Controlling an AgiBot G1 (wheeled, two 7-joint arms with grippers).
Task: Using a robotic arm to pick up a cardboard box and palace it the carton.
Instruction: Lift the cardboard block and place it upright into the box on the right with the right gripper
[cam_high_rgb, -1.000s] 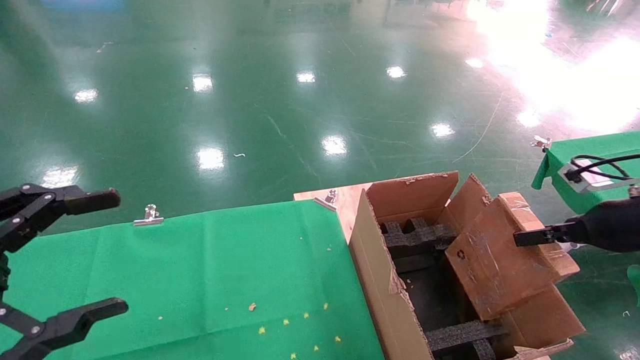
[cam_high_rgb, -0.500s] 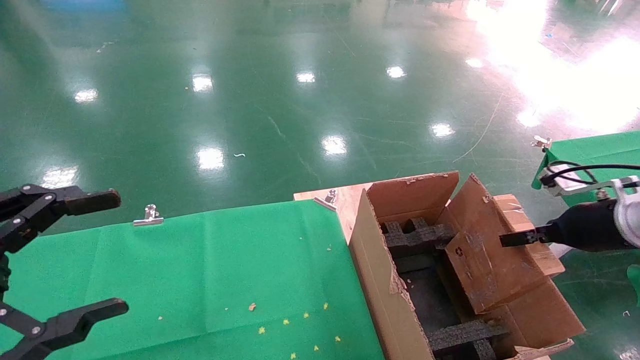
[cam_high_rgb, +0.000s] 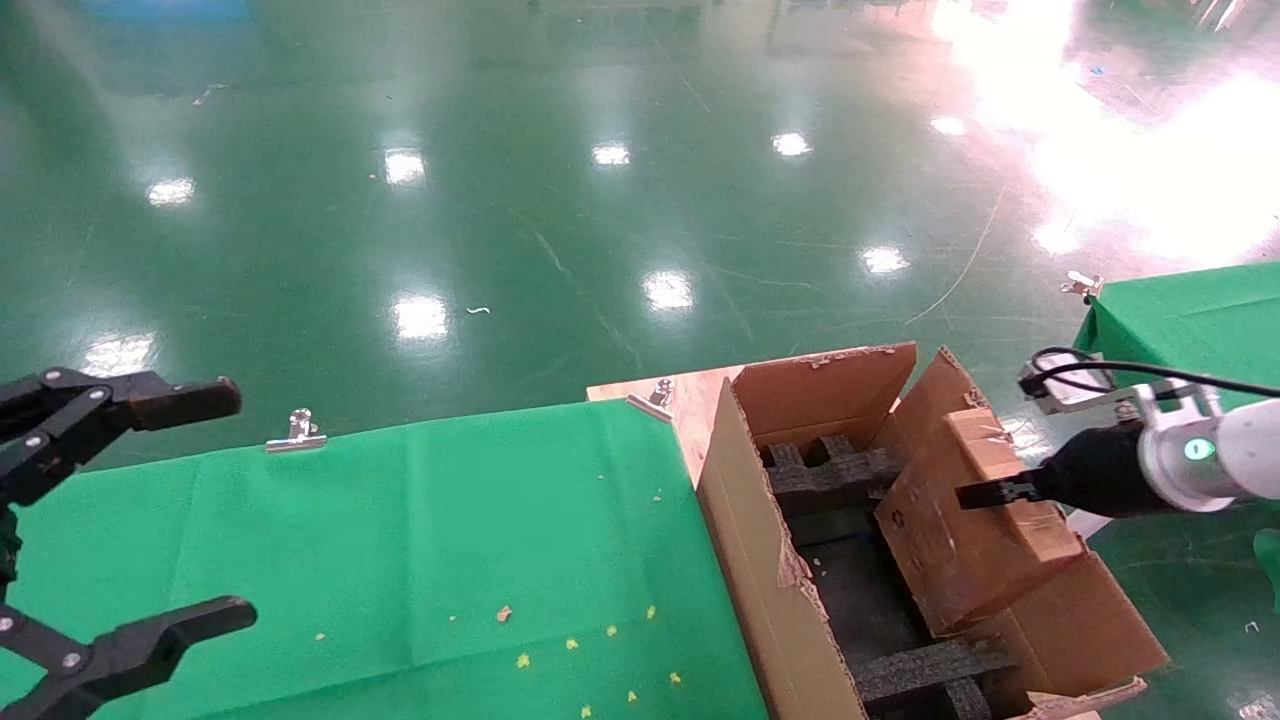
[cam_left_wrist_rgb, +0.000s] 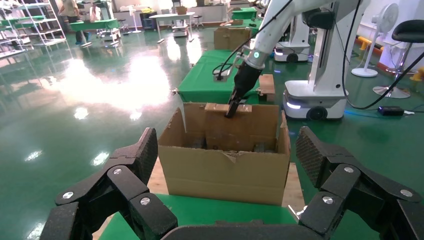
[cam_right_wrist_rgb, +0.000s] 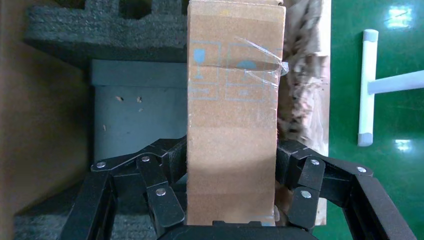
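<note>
The right gripper clamps the cardboard box, tilted and partly inside the carton above black foam inserts, while the left gripper hangs spread wide over the green-covered table.

bright overhead light | glare on glossy floor | frames sharp

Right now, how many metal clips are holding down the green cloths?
3 show. One clip sits on the near cloth's far edge, one at its far right corner, one on the right-hand cloth's corner. Others may be out of view.
</note>
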